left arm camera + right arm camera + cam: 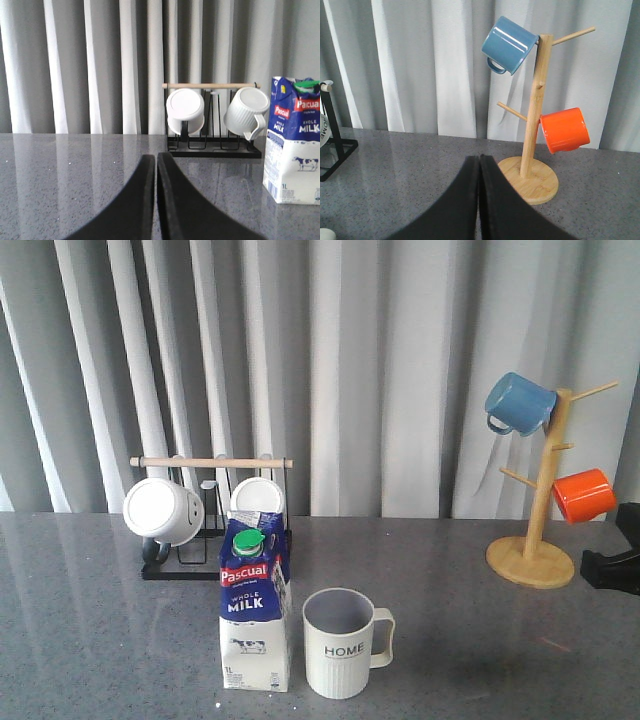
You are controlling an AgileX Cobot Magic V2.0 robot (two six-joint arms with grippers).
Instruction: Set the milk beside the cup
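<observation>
From the front, the milk (254, 603) stands upright near the desk's front edge, a little left of the middle, with the cup (345, 642) just beside it on its right, handle turned toward the right edge; I can't tell whether they touch, though a thin gap seems to show. Behind the carton, the black rack (212, 515) holds 2 white mugs (163, 511), and near the right edge the wooden mug tree (538, 508) carries a blue mug (520, 403) and an orange mug (584, 495). Only the right gripper shows here, at the right edge. In the left wrist view, the left gripper (154, 162) has its 2 fingers pressed together around nothing, hanging over bare desk (70, 170), with the carton standing free well off to one side. In the right wrist view, the right gripper (479, 165) is likewise closed and empty (it faces the mug tree). By my reckoning the placement is done; nothing is left but perhaps parking the arms.
</observation>
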